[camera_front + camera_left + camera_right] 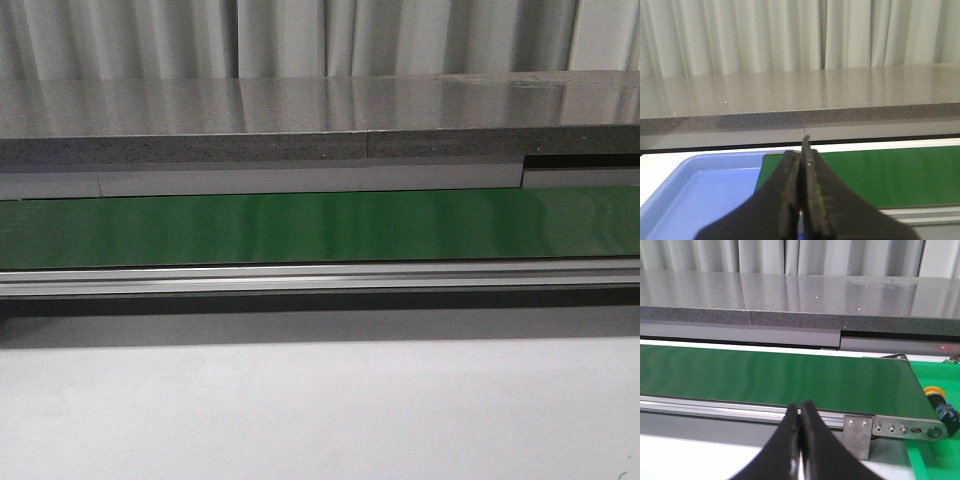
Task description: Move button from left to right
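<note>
Running across the front view from edge to edge, the green conveyor belt [320, 227] lies between a pale aluminium rail [320, 277] on the near side and a grey speckled stone counter [300, 120] on the far side, with pleated curtains [280, 38] behind the counter and a white table surface [320, 410] in the foreground. Neither arm shows in that view. In the left wrist view the left gripper [801, 150] is clenched, its dark fingers [790, 195] pressed flat together with nothing between them, above the edge of a blue tray [700, 190] that sits just beside the belt's end. In the right wrist view the right gripper [800, 412] is likewise closed on nothing, hanging before the rail near the belt's other end. The button [937, 401] lies past that end of the belt, beside the roller bracket [900, 429], on a green surface [935, 455]; its yellow-orange cap and dark body with blue marks are visible, well apart from both grippers.
</note>
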